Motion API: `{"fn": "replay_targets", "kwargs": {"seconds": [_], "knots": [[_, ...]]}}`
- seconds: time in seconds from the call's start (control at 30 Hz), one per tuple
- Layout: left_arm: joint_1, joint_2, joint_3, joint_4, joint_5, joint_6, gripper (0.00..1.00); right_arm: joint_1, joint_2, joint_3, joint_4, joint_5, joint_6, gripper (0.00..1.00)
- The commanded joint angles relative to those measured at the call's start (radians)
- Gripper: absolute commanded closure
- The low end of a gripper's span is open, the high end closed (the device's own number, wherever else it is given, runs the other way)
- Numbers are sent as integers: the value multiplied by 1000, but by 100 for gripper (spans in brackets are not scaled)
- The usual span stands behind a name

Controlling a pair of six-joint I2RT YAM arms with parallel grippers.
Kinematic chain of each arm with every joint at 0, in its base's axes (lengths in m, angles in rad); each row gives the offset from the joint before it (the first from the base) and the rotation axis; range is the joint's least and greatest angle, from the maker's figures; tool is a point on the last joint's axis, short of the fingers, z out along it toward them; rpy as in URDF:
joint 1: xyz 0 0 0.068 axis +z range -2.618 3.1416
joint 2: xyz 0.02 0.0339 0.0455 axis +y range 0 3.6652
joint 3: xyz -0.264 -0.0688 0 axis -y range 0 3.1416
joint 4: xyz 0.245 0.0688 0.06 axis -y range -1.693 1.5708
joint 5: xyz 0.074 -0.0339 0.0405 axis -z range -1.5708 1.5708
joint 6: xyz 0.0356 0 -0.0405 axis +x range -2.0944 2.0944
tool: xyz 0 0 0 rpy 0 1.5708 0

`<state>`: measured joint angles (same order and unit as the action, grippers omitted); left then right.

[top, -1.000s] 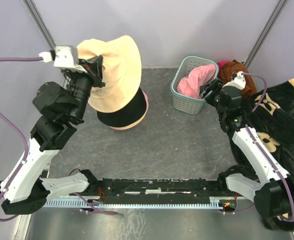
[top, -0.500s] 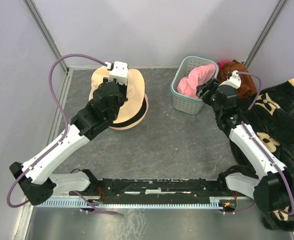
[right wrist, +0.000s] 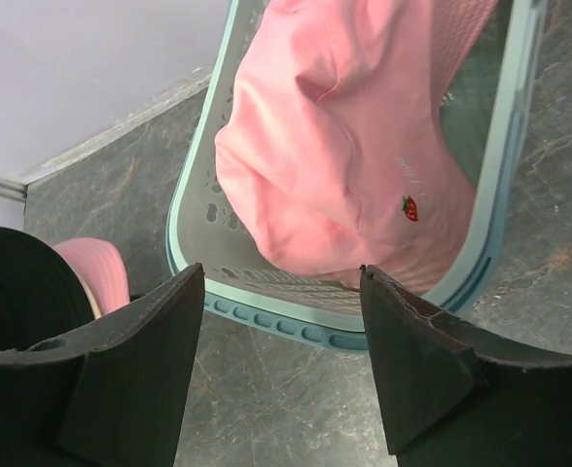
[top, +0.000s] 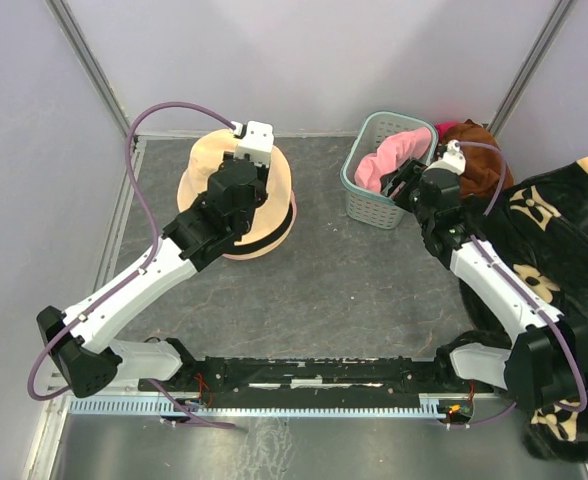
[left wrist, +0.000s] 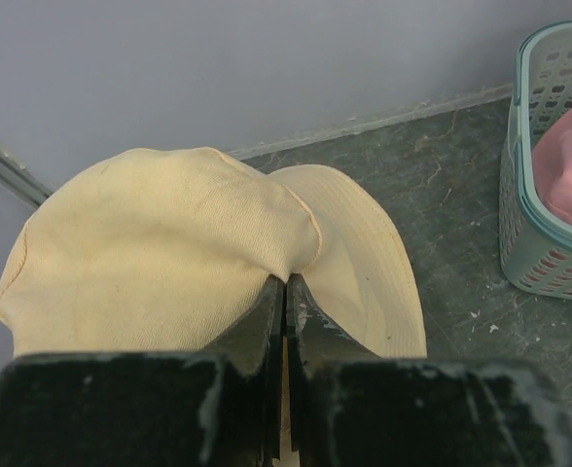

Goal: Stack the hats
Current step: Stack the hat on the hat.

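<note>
- Beige hat [left wrist: 150,253], pinched in the closed left claw [left wrist: 286,282], could be dragged off the pile [top: 277,228] if unreleased.
- Basket [right wrist: 519,146] ahead of the open right claw [right wrist: 281,274] could be tipped.

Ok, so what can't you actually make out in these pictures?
- Top view: the arm covers the left claw and much of the beige hat; hats beneath uncountable.
- Left wrist: beige hat hides the stack below; right edge cuts the teal basket.
- Right wrist: top edge cuts the pink hat, left edge the black hat.
</note>
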<state>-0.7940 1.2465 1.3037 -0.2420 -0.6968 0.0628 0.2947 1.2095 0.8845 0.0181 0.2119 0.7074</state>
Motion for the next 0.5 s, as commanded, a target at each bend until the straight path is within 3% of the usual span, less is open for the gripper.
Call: {"fn": "replay_targets", "kwargs": {"seconds": [0.0,0.33,0.47], "knots": [[3,-3,2,55,8,-44,92,21,23,67,72,-42,-26,27],[5,-83,-47,92,-44,-122,49,95,117,141,139,-148,-42,25],[4,-125,-29,92,-48,-159,40,134,164,185,175,-197,-52,24]]}}
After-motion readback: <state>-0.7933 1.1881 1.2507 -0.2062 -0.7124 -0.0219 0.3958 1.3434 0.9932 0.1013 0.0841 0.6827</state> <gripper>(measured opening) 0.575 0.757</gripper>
